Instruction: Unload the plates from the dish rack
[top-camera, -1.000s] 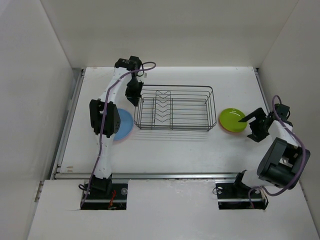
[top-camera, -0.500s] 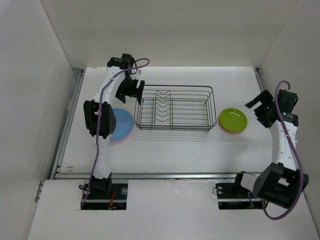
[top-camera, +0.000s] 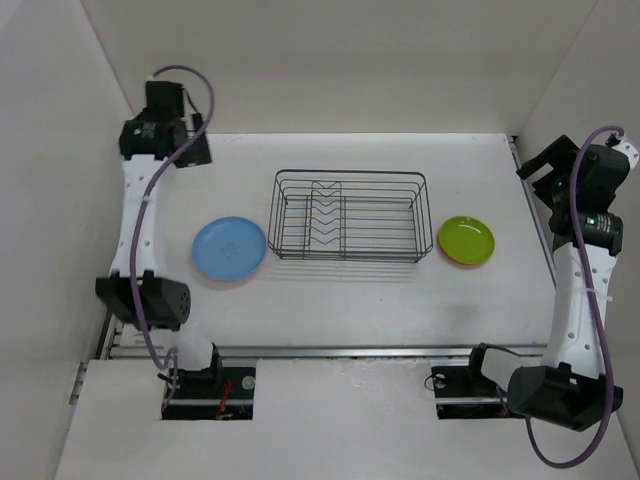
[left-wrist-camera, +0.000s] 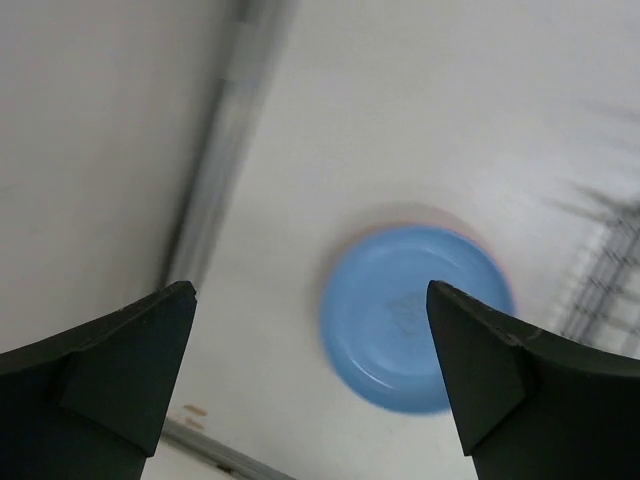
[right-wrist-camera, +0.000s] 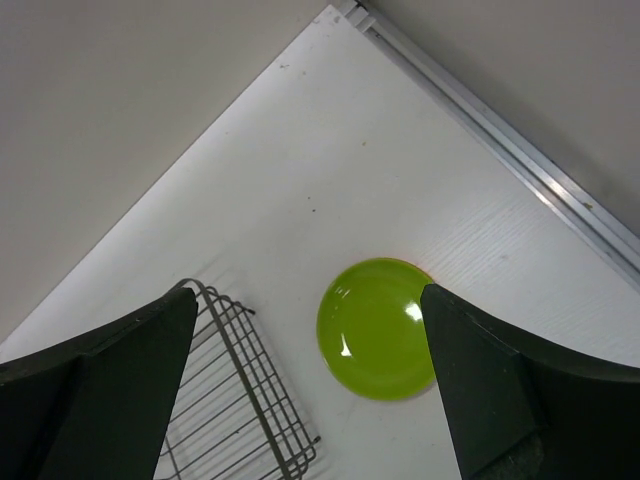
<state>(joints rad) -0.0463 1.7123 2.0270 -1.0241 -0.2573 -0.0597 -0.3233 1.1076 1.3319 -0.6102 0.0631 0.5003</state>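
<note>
The black wire dish rack (top-camera: 348, 215) stands mid-table with nothing in it. Left of it a blue plate (top-camera: 229, 250) lies flat on a pink plate, of which only a thin rim (top-camera: 238, 284) shows. Right of the rack a lime green plate (top-camera: 466, 239) rests on an orange plate that shows only as a rim (top-camera: 458, 263). My left gripper (left-wrist-camera: 310, 288) hangs open and empty high over the table's far left corner, with the blue plate (left-wrist-camera: 400, 320) below it. My right gripper (right-wrist-camera: 307, 292) is open and empty, high over the table's right edge, to the right of the green plate (right-wrist-camera: 375, 340).
White walls close in the table on the left, back and right. A metal rail (right-wrist-camera: 520, 160) runs along the right edge and another (left-wrist-camera: 215, 170) along the left. The rack's corner (right-wrist-camera: 240, 400) shows in the right wrist view.
My left gripper opened, then lifted from the rack's left end back to the far left corner. The right arm rose and pulled back to the right edge. Plates and rack stayed put.
</note>
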